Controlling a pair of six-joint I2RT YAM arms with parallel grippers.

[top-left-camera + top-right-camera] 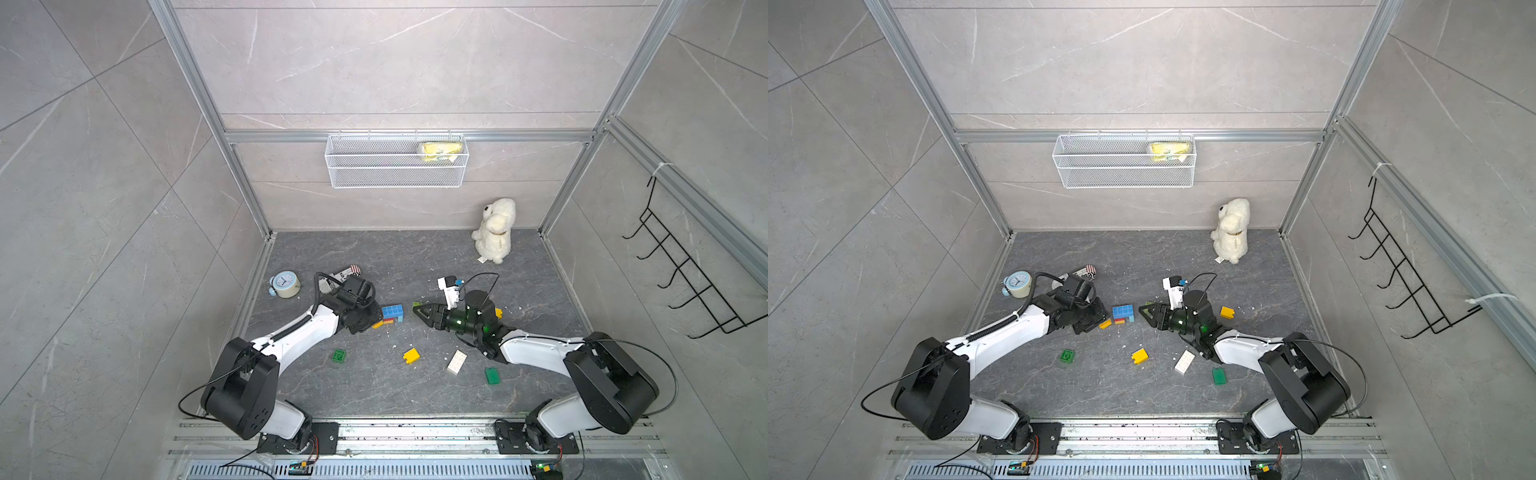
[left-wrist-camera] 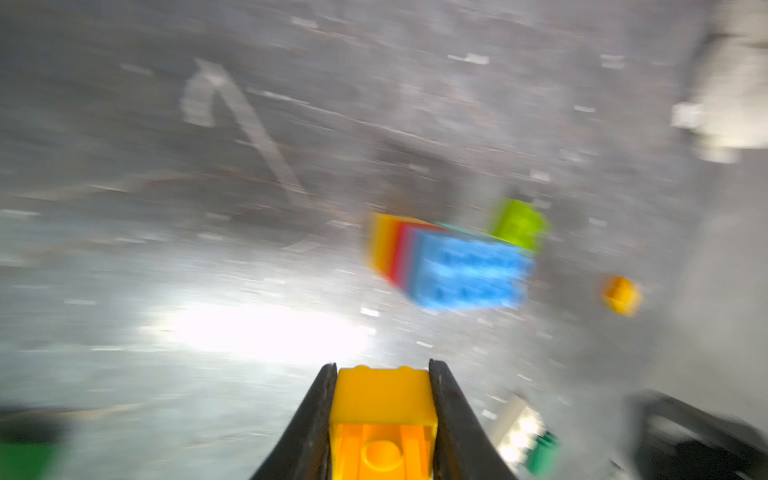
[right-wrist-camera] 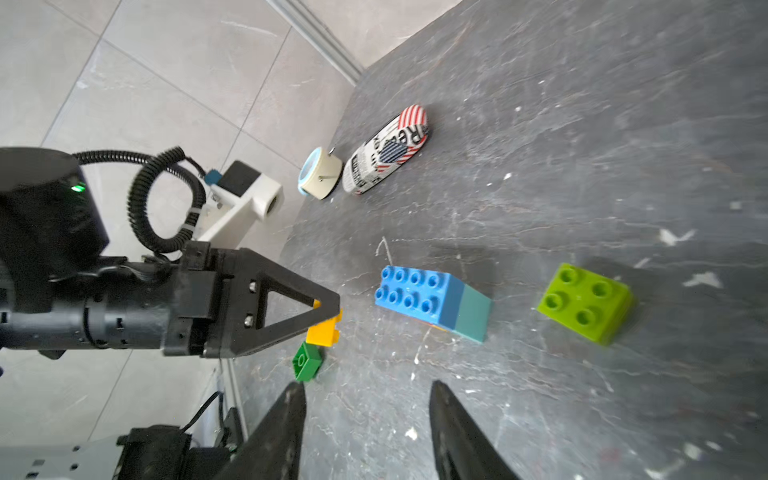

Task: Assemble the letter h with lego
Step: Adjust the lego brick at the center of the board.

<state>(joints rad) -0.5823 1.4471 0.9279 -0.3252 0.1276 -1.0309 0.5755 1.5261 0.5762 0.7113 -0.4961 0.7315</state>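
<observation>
Firmly: left pincer [image 2: 382, 365] clamps studded, boxy orange brick [image 2: 382, 401].

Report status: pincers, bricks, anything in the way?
Left pincer shut on yellow brick. Right pincer open, empty. Blue-topped stack lies between them. Nothing blocking.

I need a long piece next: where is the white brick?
In both top views the white brick lies right of centre, between a yellow brick and a green brick, beside the right arm.
</observation>
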